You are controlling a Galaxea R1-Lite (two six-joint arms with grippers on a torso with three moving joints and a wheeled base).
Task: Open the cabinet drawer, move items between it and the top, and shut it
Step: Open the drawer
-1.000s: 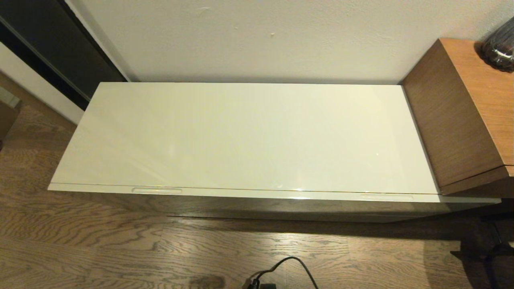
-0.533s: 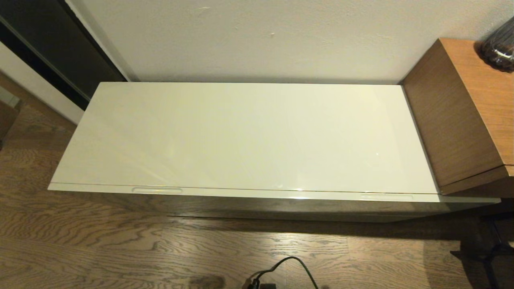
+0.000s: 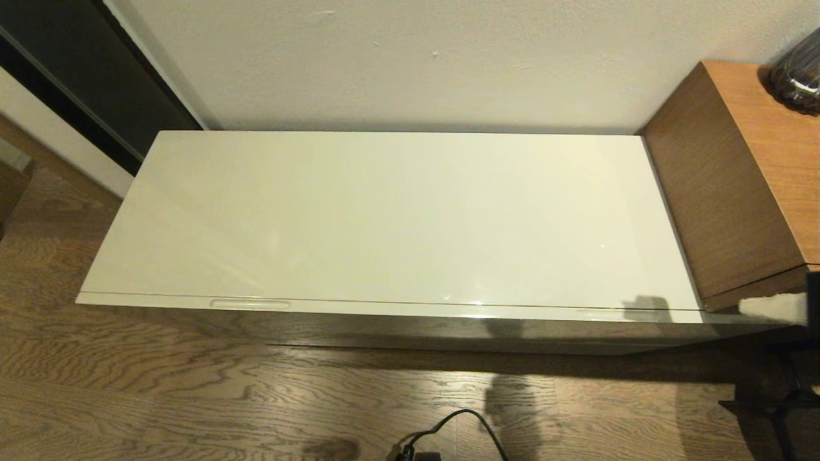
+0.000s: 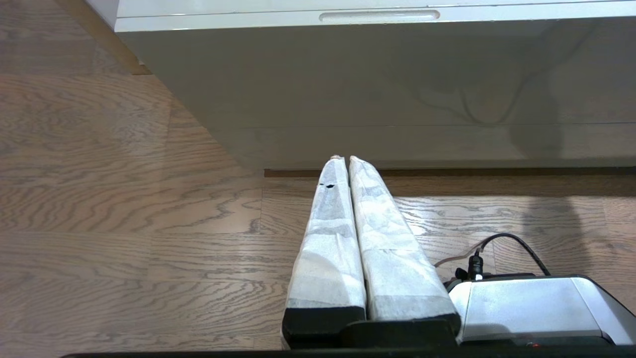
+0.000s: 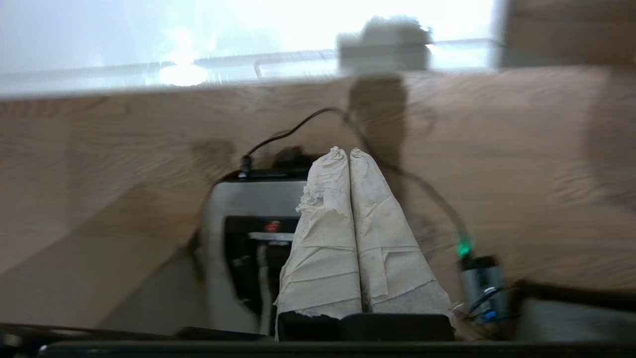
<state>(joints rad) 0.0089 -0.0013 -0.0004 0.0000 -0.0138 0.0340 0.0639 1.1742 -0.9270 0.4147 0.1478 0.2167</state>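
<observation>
The top (image 3: 397, 218) is a bare glossy cream slab with no items on it. Below its front edge the cabinet drawer (image 3: 384, 308) sits shut, one recessed slot (image 3: 250, 303) near its left end. The tissue pack and the wrapped slipper are hidden. My left gripper (image 4: 343, 160) is shut on nothing, low over the floor in front of the cabinet, with the slot (image 4: 379, 16) above it. My right gripper (image 5: 343, 150) is also shut and empty, over the robot base. A blurred part of that arm (image 3: 812, 291) shows at the right edge of the head view.
A taller brown wooden unit (image 3: 737, 179) adjoins the cabinet's right end and carries a dark glass vessel (image 3: 797, 70). A black cable (image 3: 461, 422) lies on the wood floor in front. The robot base (image 4: 526, 308) sits beside the left gripper.
Part of the right arm has come into the head view at the right edge, and new shadows fall on the cabinet front and floor. The cabinet itself is unchanged.
</observation>
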